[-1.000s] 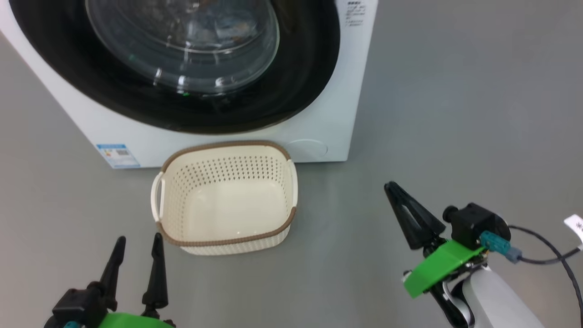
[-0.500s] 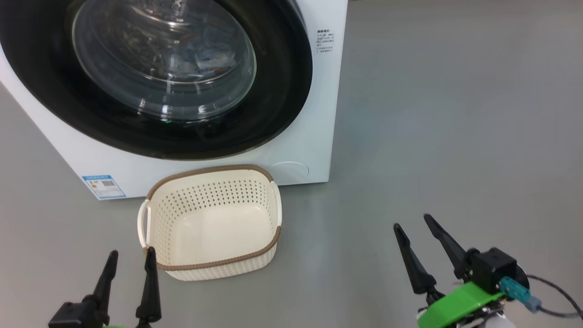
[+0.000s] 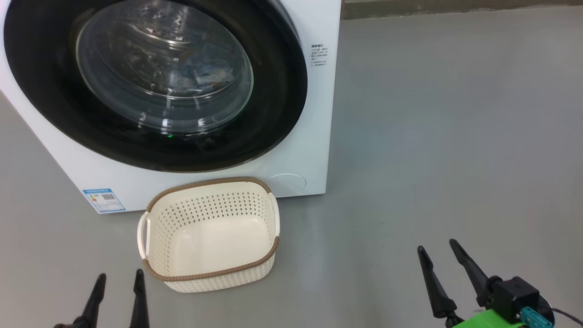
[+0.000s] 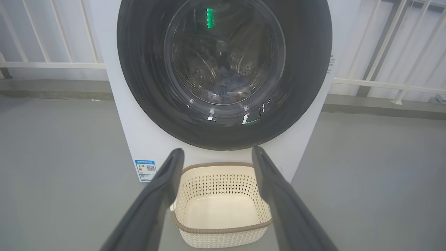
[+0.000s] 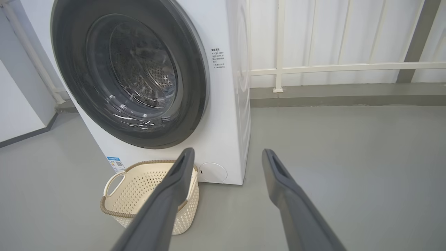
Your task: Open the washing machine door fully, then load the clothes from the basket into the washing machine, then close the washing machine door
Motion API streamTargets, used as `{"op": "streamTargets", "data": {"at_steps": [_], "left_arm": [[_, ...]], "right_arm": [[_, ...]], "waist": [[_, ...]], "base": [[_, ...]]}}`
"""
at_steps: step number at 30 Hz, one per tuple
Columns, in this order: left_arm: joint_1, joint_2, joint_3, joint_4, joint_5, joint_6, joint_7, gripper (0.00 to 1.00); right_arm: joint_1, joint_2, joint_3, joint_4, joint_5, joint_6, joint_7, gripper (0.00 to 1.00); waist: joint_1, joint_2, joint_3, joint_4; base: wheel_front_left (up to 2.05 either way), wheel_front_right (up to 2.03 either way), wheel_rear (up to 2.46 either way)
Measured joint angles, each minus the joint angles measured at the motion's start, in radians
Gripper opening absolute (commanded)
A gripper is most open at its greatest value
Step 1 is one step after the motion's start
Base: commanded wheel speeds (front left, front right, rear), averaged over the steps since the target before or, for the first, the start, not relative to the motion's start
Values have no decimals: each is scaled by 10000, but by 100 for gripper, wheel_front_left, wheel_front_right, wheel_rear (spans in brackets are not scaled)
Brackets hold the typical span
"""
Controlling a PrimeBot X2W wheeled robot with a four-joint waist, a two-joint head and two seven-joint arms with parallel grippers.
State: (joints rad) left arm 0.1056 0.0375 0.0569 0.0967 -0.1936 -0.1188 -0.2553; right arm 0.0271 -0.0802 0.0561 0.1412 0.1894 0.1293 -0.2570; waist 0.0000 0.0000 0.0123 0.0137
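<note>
Washing machine [image 3: 319, 136], seen from the front, standing on a grey floor [image 3: 432, 136]. The washing machine door [image 3: 282, 105] lies flat against the white front, its glossy black rim ringing the bulging glass window [image 3: 164, 77].

Contents of the drum: through the glass, the clothes [image 4: 228, 85] lie as a low heap of pale blue and greyish fabric on the lower part of the perforated steel drum. Single garments cannot be told apart behind the reflections.

The basket [image 3: 209, 274] stands on the floor just in front of the machine, below the door and slightly to the right of the blue label [image 3: 104, 199]. The round service flap [image 3: 286, 183] is just behind its far right corner. The basket is upright, with its brown rim level and one white handle facing left. Its smooth cream bottom and perforated walls are in plain sight all the way round.

Left gripper [image 3: 119, 273]: low at the near left, just short of the basket's near left corner, apart from it. Its two dark fingers are spread and nothing is between them.

Right gripper [image 3: 436, 244]: low at the near right, well apart from the basket and machine, over bare floor. Its fingers are likewise parted and grasp nothing.

A white railing [image 5: 331, 66] runs along the wall behind the machine.
</note>
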Motion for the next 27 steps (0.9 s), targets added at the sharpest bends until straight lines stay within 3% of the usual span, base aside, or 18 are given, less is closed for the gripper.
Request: {"op": "streamTargets", "data": {"at_steps": [9, 27], "left_arm": [[208, 6, 163, -44, 67, 0, 0, 100], [211, 6, 98, -81, 71, -19, 0, 100]], "right_arm": [[389, 142, -554, -330, -90, 0, 0, 100], [391, 242, -694, -391, -123, 0, 0, 100]], "waist": [[0, 0, -65, 148], [0, 0, 23, 199]], "base": [[0, 0, 0], [0, 0, 0]]}}
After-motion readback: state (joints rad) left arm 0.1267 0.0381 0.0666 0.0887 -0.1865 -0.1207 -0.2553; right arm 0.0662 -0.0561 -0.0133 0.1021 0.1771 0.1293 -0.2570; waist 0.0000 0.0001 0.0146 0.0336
